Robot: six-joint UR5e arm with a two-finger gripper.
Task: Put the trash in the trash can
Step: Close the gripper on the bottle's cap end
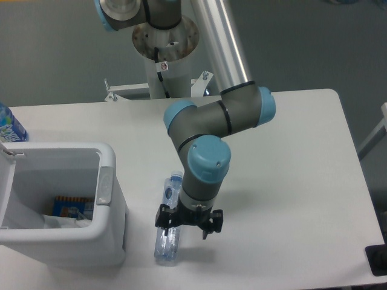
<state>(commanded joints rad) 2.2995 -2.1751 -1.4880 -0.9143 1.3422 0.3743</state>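
We see the black two-finger gripper (pixel 185 225) with its fingers spread wide, hanging low over the middle of the clear plastic water bottle with a blue cap (pixel 168 222). The left fingertip overlaps the bottle's body in our view while the right one stands clear of it to the side over the table; we cannot tell whether anything actually touches the bottle, and nothing is held.

The bottle lies flat on the smooth white table (pixel 290 157), lengthwise with its cap toward the far side, just beside the white rectangular plastic trash can with rounded corners (pixel 66 208). Its wall looks crinkled and see-through.

The can stands open, a grey latch tab (pixel 104 185) on its rim facing the bottle. Inside we make out a blue-and-yellow snack packet (pixel 71 206) and some crumpled white paper-like material (pixel 63 222) next to it.

The grey arm with light-blue joint caps (pixel 208 158) folds down from the silver upper tube, its wrist pointing down at the table at a slight tilt.

At the far left edge, a bottle with a bright blue-and-white label (pixel 9 125) peeks in behind the can.
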